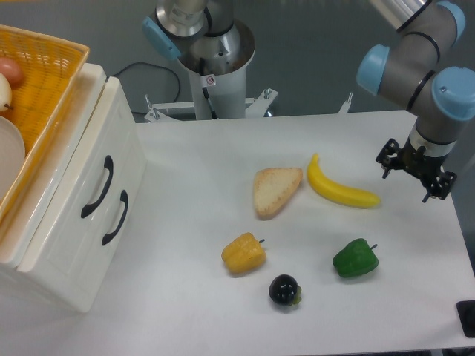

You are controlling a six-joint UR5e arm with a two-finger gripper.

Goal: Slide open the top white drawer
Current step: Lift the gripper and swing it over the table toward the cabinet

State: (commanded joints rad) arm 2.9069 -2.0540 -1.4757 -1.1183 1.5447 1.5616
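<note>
Gripper (415, 172) hangs at right table edge near banana (342, 188), fingers open. Top white drawer (82, 159) at far left: glossy white, curved black handle (97, 187), looks closed, above lower drawer (89, 245). No readable text.

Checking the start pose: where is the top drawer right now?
The top drawer sits at the camera view's left edge, in the white cabinet under the yellow basket, just above the lower drawer.

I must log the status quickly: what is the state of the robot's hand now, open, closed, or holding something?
Hand: holding nothing, at the table's right edge, far from the top white drawer; it is open.
</note>
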